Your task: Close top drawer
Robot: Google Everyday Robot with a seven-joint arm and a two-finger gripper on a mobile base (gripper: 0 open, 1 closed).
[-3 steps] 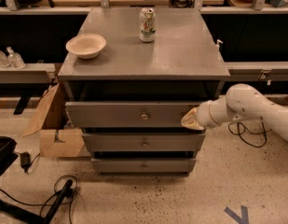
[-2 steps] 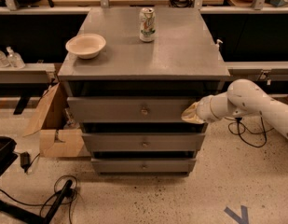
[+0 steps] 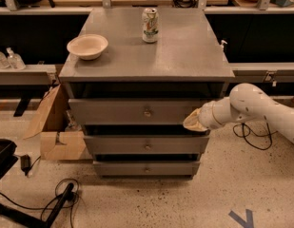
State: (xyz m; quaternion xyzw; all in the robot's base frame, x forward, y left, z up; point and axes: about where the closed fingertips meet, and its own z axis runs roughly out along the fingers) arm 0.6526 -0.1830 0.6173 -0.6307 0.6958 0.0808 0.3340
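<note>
Jaws just in front of right end of top drawer (image 3: 113,112)

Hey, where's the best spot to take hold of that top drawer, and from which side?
Pinch the small central knob on the top drawer, coming straight from the front: it is the only part standing out of its flat face. For closing, a push on that face would likely do; the tool sits at its right end.

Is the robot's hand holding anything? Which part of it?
Nothing looks held. The gripper is just in front of the right end of the top drawer front.
</note>
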